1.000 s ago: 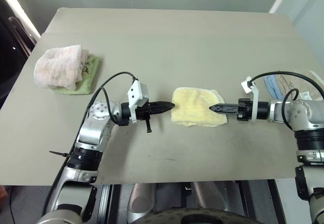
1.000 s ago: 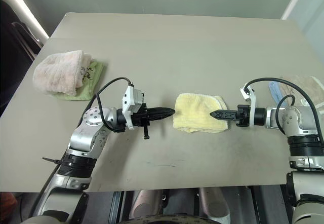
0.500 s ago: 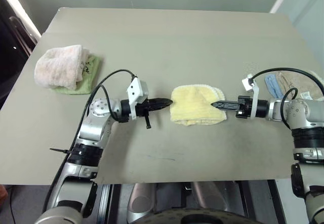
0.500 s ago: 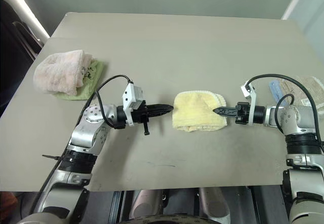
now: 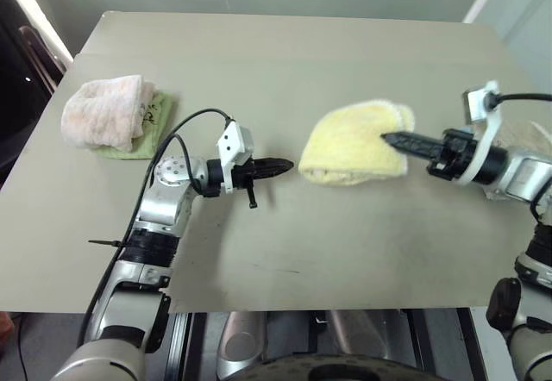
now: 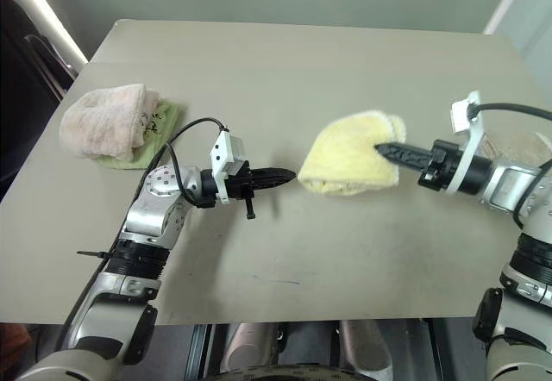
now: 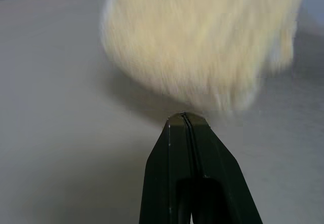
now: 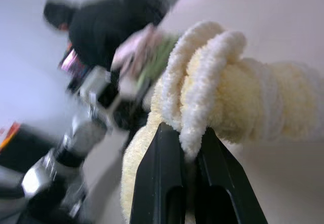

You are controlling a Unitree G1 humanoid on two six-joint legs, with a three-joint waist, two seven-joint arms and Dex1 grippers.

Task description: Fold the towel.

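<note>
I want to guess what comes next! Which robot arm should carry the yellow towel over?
Probably the right. Its gripper is already shut on the pale yellow terry towel, lifted off the grey table. The left gripper is shut on nothing, just beside the towel's edge.

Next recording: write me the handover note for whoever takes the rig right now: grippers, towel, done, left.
Right gripper: shut on the towel, pinching its right edge and holding it up off the table.
Left gripper: shut, holding nothing, pointing at the towel's left end just short of it.
Done: the towel is already doubled into a thick bundle, its layers showing in the right wrist view.
Left: carry the lifted towel over, lay it flat, release.
</note>
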